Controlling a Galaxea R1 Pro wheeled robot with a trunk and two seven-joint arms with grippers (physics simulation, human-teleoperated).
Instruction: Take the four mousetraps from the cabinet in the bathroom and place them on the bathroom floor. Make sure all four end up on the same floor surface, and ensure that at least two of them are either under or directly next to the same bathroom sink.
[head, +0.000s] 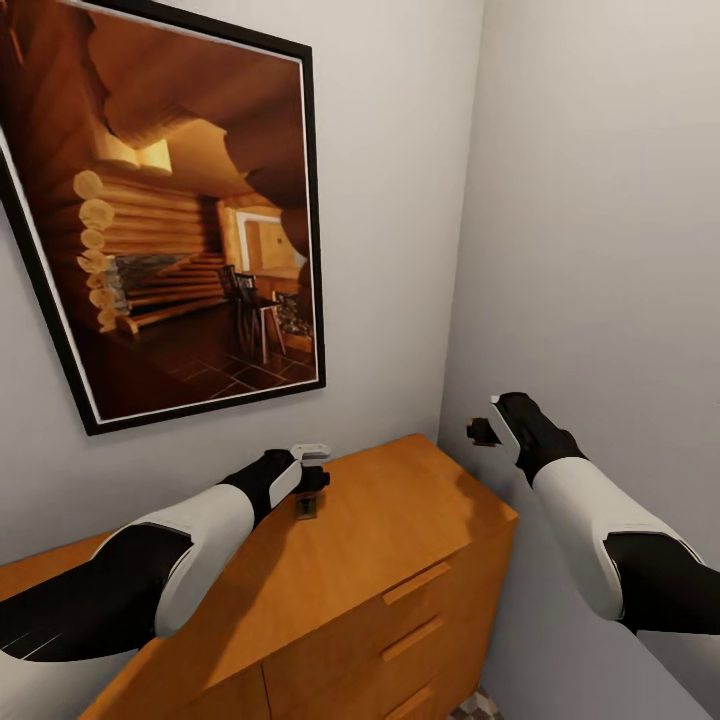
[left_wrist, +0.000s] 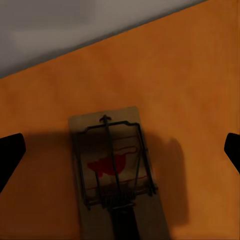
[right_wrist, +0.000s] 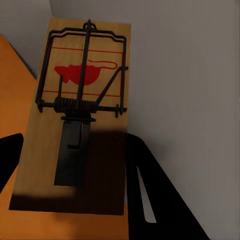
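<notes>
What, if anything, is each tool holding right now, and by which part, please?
The right tool grips a mousetrap by its plain end, clear of the cabinet. The left tool holds nothing; another mousetrap lies between its open fingers.

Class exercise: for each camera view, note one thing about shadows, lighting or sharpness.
Head view: soft, even light on the walls; the cabinet top shows faint arm shadows. Left wrist view: dim and slightly blurry, with a dark shadow around the mousetrap. Right wrist view: the held trap is sharp and brighter, shaded at its near end.
</notes>
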